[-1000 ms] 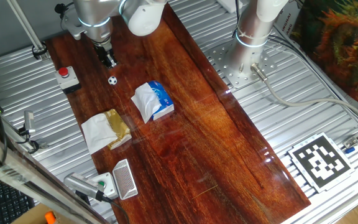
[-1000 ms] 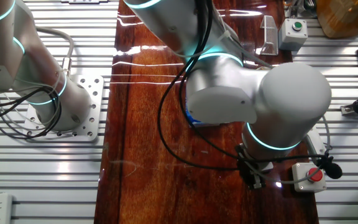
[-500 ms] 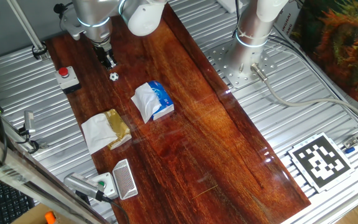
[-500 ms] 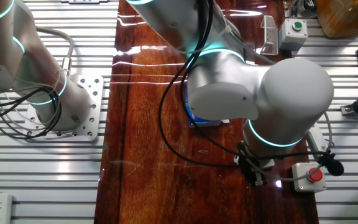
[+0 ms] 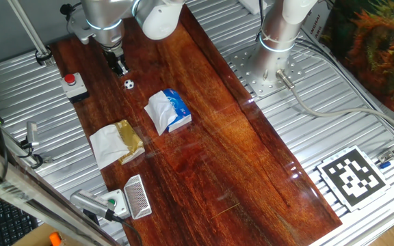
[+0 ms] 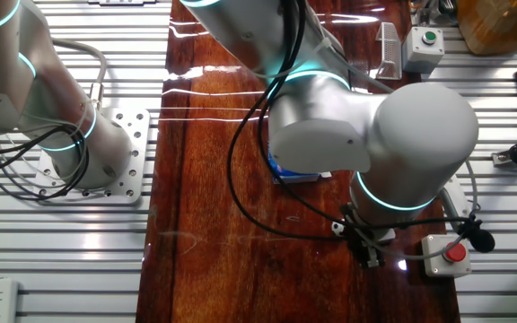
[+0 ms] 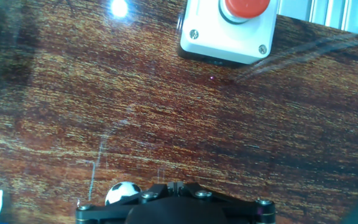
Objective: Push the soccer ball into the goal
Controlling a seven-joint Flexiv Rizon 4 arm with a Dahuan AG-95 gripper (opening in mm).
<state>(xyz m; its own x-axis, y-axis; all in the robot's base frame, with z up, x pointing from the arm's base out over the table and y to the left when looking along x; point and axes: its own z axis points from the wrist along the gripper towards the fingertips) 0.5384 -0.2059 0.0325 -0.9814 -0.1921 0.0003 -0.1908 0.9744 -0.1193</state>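
Observation:
The soccer ball (image 5: 128, 84) is a tiny white ball with black patches, lying on the dark wooden table just right of my gripper (image 5: 121, 69). In the hand view the soccer ball (image 7: 122, 193) peeks out at the bottom edge, left of my gripper (image 7: 176, 185), whose fingers are pressed together with nothing between them. The goal (image 5: 137, 197), a small white frame with grey mesh, stands far down the table near its front left corner. It also shows as the goal (image 6: 389, 49) at the top of the other fixed view, where the ball shows beside the gripper.
A red button box (image 5: 72, 83) sits left of the gripper and fills the top of the hand view (image 7: 229, 28). A tissue pack (image 5: 169, 111) and a napkin with gold wrapper (image 5: 118, 143) lie between ball and goal. A green-button box (image 5: 111, 202) adjoins the goal.
The soccer ball has rolled a short way to the right and slightly up the table, away from the gripper. The gripper has shifted only slightly.

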